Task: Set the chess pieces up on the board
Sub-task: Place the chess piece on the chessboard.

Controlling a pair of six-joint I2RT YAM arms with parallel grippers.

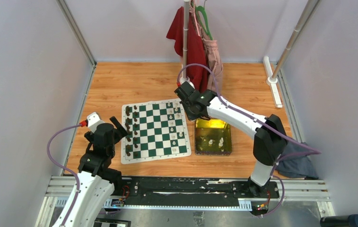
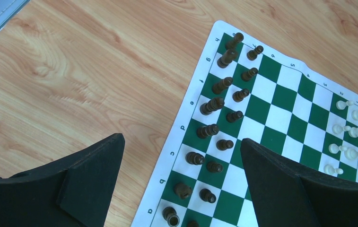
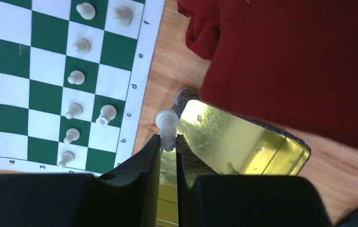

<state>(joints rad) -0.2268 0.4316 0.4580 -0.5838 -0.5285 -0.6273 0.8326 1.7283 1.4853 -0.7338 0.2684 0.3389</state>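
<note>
Low in the left wrist view, the left tool gapes open above the board. Farther off, the right tool pinches a cream chess piece over the bench, between the board's edge and the yellow-green tray.

The board is chequered dark green and white, with a white border. The chess pieces are cream-white, the chessmen dark brown, the tray yellow-green, the cloth red, and the table pale wood-grain.
</note>
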